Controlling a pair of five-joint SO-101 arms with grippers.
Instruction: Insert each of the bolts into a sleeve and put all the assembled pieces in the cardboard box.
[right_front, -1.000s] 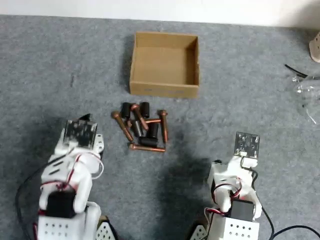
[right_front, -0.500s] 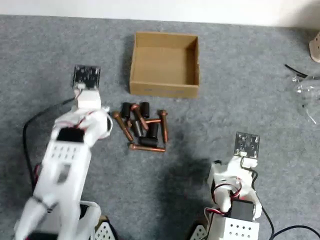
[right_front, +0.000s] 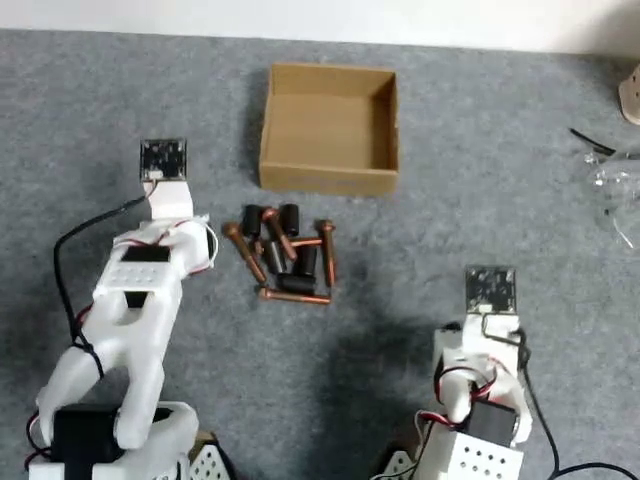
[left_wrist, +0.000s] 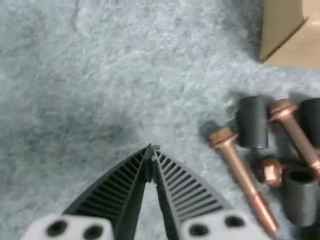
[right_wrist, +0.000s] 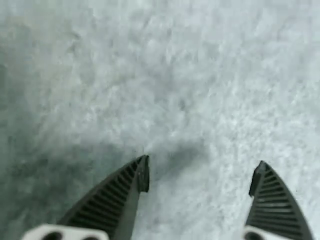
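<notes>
The left pincer (left_wrist: 151, 150) is closed on nothing, its ribbed fingertips meeting over the grey-carpeted desk (left_wrist: 100, 75) just beside the heap of parts. The left arm (right_front: 140, 290) stretches forward from its base, with the wrist out ahead along the heap's left side. The nearest bolt (left_wrist: 240, 172) lies flat with its hex head at the far end, and its long axis slants back toward the robot. A black sleeve (left_wrist: 252, 122) lies on its side right next to that head. Another sleeve (left_wrist: 300, 195) appears to show its open bore. The remaining copper bolts (right_front: 295, 295) and sleeves lie crossed in one pile.

The right pincer (right_wrist: 201, 167) is spread wide open over bare carpet. The right arm (right_front: 478, 390) is folded back near its base, well apart from the pile. The cardboard box (right_front: 330, 180) sits beyond the heap, open side up.
</notes>
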